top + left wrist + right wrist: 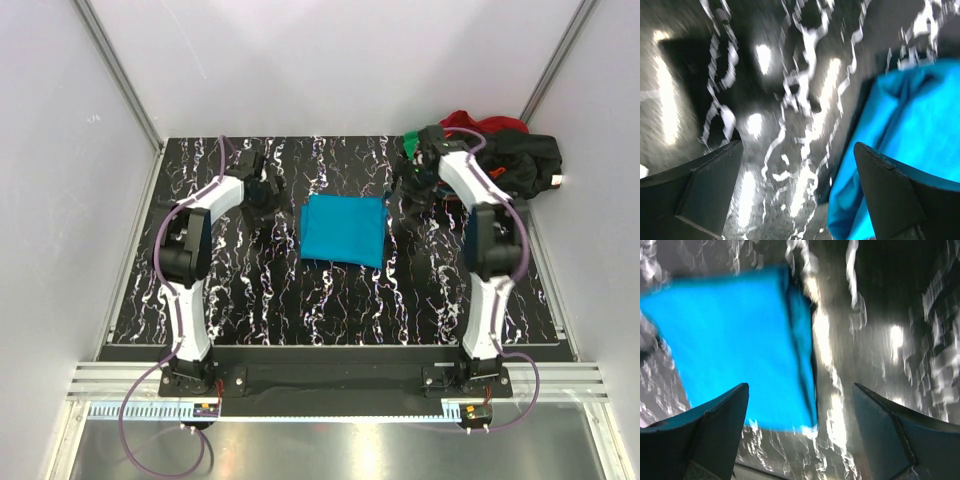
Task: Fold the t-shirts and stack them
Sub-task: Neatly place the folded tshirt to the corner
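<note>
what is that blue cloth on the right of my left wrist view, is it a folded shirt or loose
observer: folded. The top view shows the teal t-shirt as a flat rectangle in the middle of the table, between the two arms.
operator: where are the other shirts, i see none
observer: A loose heap of shirts, black and red with a bit of green, sits at the table's far right corner.
operator: is the right gripper holding anything
observer: No. The right wrist view shows the right gripper open with nothing between its fingers, looking down on the teal shirt's edge.
</note>
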Controlling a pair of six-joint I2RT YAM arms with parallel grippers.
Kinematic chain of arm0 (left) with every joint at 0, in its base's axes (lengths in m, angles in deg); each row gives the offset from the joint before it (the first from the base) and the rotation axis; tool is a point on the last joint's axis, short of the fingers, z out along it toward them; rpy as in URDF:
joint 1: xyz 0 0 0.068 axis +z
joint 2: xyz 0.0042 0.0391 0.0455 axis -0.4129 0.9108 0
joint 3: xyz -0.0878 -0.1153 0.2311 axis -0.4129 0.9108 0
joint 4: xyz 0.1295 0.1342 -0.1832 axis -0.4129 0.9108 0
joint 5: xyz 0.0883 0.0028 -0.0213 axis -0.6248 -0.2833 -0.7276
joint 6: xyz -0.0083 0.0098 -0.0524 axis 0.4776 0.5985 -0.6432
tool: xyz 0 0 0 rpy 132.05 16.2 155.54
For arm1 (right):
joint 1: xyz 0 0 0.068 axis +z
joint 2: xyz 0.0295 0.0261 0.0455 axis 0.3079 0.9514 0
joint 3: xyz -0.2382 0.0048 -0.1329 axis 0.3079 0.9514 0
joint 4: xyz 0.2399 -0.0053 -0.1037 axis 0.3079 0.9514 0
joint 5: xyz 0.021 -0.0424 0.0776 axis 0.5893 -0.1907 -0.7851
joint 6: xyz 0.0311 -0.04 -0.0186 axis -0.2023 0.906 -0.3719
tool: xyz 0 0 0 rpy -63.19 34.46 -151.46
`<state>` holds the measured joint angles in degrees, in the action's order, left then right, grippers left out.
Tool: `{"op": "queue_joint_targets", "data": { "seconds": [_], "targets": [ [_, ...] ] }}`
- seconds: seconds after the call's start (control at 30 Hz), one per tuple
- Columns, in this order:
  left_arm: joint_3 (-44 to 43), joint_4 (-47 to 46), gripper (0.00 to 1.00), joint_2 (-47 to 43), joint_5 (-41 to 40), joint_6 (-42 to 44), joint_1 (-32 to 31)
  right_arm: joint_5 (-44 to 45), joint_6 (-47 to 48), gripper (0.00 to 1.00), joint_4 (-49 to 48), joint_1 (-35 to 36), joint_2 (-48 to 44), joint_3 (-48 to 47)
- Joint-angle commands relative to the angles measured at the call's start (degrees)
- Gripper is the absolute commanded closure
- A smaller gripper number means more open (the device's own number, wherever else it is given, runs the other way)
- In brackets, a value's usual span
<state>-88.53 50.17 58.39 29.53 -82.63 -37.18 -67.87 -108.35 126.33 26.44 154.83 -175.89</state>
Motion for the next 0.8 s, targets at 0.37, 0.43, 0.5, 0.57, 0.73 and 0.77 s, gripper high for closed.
{"op": "queue_joint_targets", "data": {
  "seconds": [0.37, 0.43, 0.5, 0.57, 0.73, 0.77],
  "targets": [
    [4.13, -18.64, 0.21, 1.6, 10.08, -0.09, -5.39, -3.95, 0.37, 0.09, -8.71, 0.36, -48.9, 45.8],
    [3.08, -18.82, 0.26, 3.8, 10.34, -0.44, -5.92, -5.18, -0.86, 0.09, -8.97, 0.36, -53.48, 48.19],
    [2.38, -18.56, 0.33, 5.73, 9.04, -0.79, -6.62, -5.36, -1.12, 0.09, -9.85, 0.36, -56.55, 50.92],
    [1.58, -17.51, 0.47, 6.79, 7.1, -1.58, -6.63, -4.4, -0.42, 0.09, -9.86, 0.28, -57.44, 52.41],
    [-3.4, -14.97, 1.0, 10.31, 5.43, -1.76, -6.54, -4.49, -0.33, 0.09, -10.03, 0.28, -58.94, 53.65],
    [-4.91, -11.04, 1.0, 11.18, 4.2, -1.76, -6.19, -4.48, -0.25, 0.09, -10.2, 0.28, -59.2, 53.73]
  ]
}}
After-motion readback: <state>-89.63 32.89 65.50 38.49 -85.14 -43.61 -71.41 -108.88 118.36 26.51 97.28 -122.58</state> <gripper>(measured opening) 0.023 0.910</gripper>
